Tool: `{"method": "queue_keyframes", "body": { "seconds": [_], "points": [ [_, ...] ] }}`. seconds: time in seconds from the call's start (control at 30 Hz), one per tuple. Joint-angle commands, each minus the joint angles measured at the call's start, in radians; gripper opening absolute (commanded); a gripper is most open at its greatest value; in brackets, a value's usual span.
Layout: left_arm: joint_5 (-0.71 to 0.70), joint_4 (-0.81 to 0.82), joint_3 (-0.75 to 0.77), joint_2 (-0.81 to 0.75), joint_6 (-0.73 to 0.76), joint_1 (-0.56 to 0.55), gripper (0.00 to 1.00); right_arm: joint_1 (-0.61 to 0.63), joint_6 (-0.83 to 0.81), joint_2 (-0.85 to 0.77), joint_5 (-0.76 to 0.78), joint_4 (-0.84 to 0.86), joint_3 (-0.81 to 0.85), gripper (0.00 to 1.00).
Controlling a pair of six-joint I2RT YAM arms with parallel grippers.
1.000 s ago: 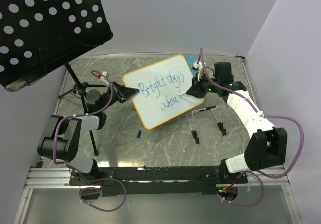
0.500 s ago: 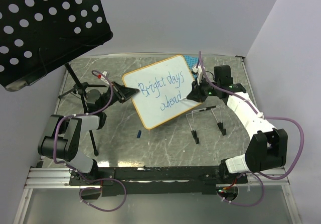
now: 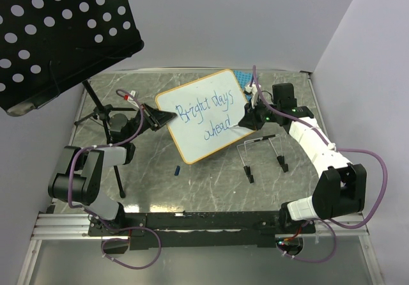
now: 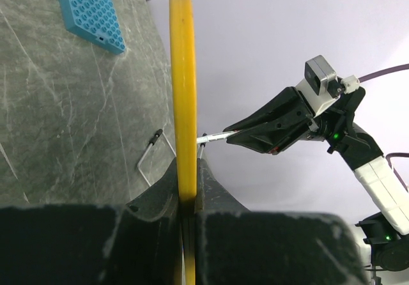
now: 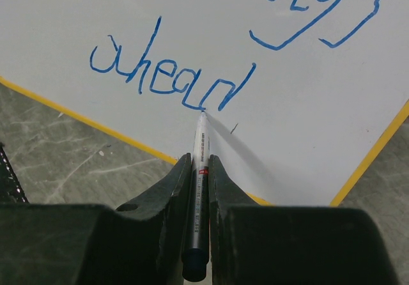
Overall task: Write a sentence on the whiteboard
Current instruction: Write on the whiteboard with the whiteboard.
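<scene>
The whiteboard [image 3: 192,141], white with a yellow rim, is held tilted above the table. My left gripper [image 3: 163,117] is shut on its left edge; in the left wrist view the rim [image 4: 183,93] runs edge-on between the jaws of that gripper [image 4: 186,163]. The sentence [image 3: 206,106] reads "Bright days ahead" in blue cursive, on two lines. My right gripper [image 3: 246,120] is shut on a silver marker [image 5: 200,151]. The marker's tip touches the board at the foot of the last letter of "ahead" [image 5: 172,80].
A black perforated music stand [image 3: 57,29] on a tripod [image 3: 102,115] overhangs the back left. A wire rack with black feet [image 3: 262,147] stands under the right arm. A small blue cap [image 3: 177,169] lies below the board. A blue studded plate [image 3: 245,76] lies behind the board.
The final "d" of "ahead" has appeared on the board. My right gripper has shifted slightly with the marker. The left arm and board have held still.
</scene>
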Motion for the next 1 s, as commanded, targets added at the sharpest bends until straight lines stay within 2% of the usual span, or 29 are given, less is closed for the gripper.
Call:
{"method": "queue_keyframes", "body": {
  "seconds": [0.0, 0.63, 0.97],
  "points": [
    [0.008, 0.437, 0.067, -0.039, -0.064, 0.004, 0.01, -0.007, -0.005, -0.016, 0.021, 0.008, 0.038, 0.00],
    [0.010, 0.440, 0.064, -0.039, -0.065, 0.004, 0.01, -0.009, 0.033, 0.033, 0.045, 0.046, 0.101, 0.00],
    [0.007, 0.449, 0.061, -0.034, -0.068, 0.007, 0.01, -0.009, 0.006, 0.007, 0.039, 0.014, 0.060, 0.00]
  ]
}}
